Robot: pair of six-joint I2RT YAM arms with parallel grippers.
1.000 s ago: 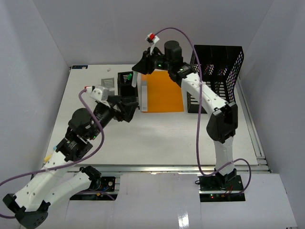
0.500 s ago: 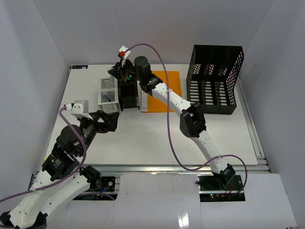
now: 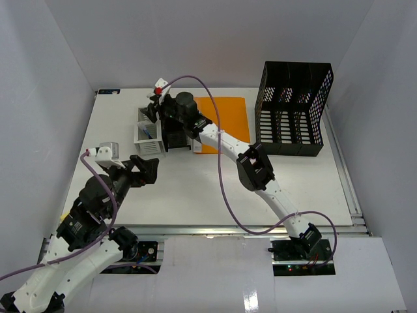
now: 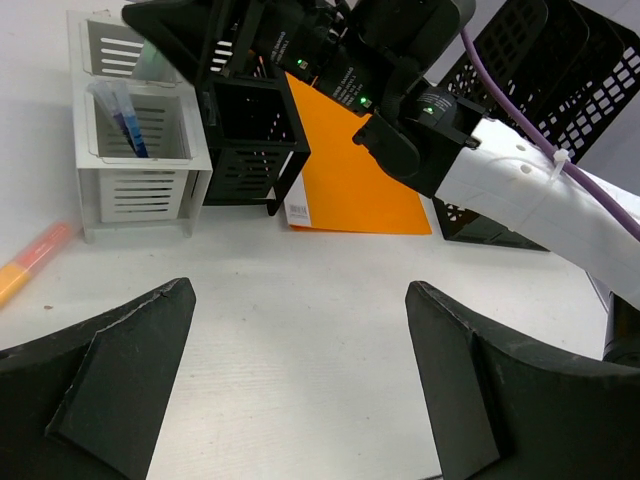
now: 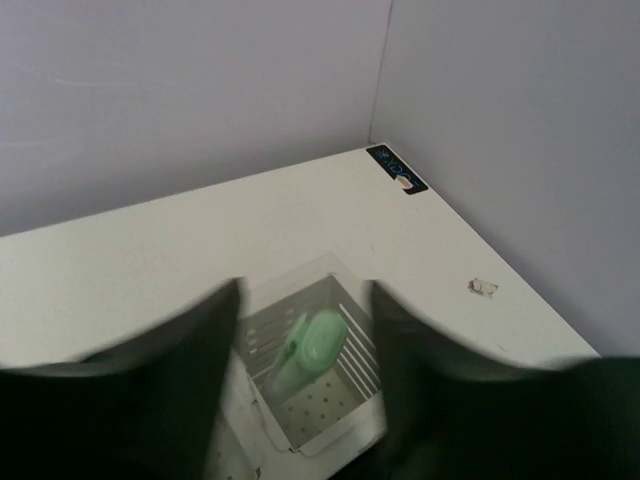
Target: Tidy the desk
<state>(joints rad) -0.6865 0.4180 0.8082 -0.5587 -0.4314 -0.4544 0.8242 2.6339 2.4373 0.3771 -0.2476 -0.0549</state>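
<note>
Right gripper (image 5: 305,295) | spread above white bin (image 5: 348,385) | green marker (image 5: 312,348) inside

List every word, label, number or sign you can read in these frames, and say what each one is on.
No text is legible in any view.
Black sticker at the far corner of the desk: small symbols, too blurred to read.
White label at the near corner of the orange folder: print too small to read.
</note>
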